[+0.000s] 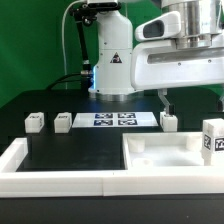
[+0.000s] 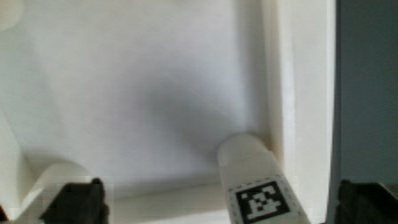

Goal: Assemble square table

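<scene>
**A:** What lies nearest?

**B:** The white border rail [image 1: 60, 182] runs along the front of the black tabletop [image 1: 70, 145]. Just behind it, toward the exterior view's right, the square table slab [image 1: 160, 152] lies flat with its raised rim up.

**A:** And the legs?

**B:** The upright leg [image 1: 213, 138] stands at the slab's side on the exterior view's right, its tag facing the camera. Just beyond the slab's far rim sits the lone leg [image 1: 169, 122]. Farther toward the exterior view's left, past the marker board [image 1: 115, 120], are the second leg [image 1: 63, 121] and the left leg [image 1: 35, 122], near each other.

**A:** The tool?

**B:** The tool [image 2: 221, 205] hangs over the slab, jaws spread wide, gripping nothing. In the wrist view a tagged leg stands by the rim between the dark fingers [image 2: 75, 203], clear of both.

**A:** Farthest back?

**B:** The arm's white base [image 1: 112, 65].
</scene>
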You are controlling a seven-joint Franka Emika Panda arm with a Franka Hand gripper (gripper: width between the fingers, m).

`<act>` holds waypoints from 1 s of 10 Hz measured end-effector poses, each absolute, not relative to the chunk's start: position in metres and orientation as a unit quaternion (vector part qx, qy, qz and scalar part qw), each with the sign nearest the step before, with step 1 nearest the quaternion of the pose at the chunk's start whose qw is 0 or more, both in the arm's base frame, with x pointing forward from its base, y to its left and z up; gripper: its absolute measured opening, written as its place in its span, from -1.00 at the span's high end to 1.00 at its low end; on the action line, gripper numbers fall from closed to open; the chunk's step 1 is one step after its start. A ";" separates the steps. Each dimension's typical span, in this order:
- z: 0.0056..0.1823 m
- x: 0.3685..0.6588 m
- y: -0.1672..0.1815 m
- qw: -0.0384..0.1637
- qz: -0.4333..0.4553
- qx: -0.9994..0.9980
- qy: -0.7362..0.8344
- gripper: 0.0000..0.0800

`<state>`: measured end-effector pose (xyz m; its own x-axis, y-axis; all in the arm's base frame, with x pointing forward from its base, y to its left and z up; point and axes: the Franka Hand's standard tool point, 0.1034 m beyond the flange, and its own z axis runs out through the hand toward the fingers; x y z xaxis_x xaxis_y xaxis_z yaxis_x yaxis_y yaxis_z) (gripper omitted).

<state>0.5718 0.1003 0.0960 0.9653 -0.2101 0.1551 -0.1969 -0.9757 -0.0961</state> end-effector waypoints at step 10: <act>0.079 0.526 0.093 0.024 -0.051 -0.998 -0.002 -0.62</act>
<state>0.5259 0.0925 0.0790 0.9947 0.0025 0.1026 0.0074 -0.9989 -0.0469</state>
